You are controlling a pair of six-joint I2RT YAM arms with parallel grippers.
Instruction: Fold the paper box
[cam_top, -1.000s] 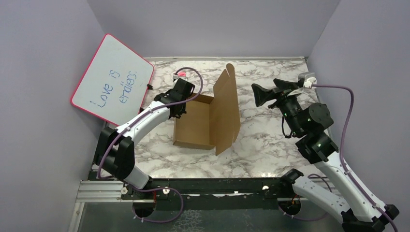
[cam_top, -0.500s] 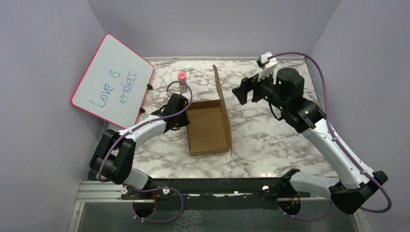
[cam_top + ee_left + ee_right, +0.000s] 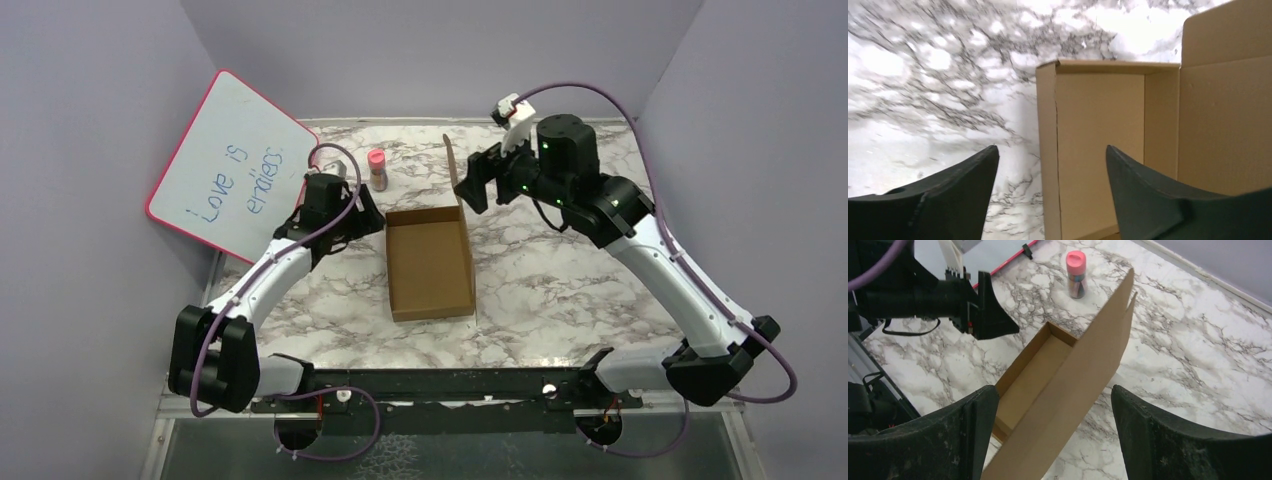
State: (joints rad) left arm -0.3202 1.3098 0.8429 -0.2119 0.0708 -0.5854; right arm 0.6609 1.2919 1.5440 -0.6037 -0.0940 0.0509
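Find the paper box [image 3: 430, 265] just on the near side of the pink-capped bottle [image 3: 377, 170], a shade to the bottle's right, long axis running away from the bottle toward the arm bases. Already a shallow tray with low walls, by the look of it; only the lid panel [image 3: 1088, 365] left standing, upright along the long side farther to the bottle's right. Judging the coming move to be tipping that panel down over the tray. Look to the right gripper [image 3: 1054, 390]: out to the bottle's right, about level with it, over the panel's far end, the top edge passing through the gap in the wrist view. Fingers [image 3: 1158, 440] spread wide, clamped on nothing; touching the cardboard or merely above it, cannot tell. Clearly nearer the panel than the other. Place the left gripper [image 3: 1051, 148] to the bottle's near left, just beside the tray's opposite long wall, facing across toward the panel's inner face. Fingers apart there too, nothing between them, no contact with the cardboard on show. Would favour a push from the right; worth minding the unpinned tray sliding along with it.
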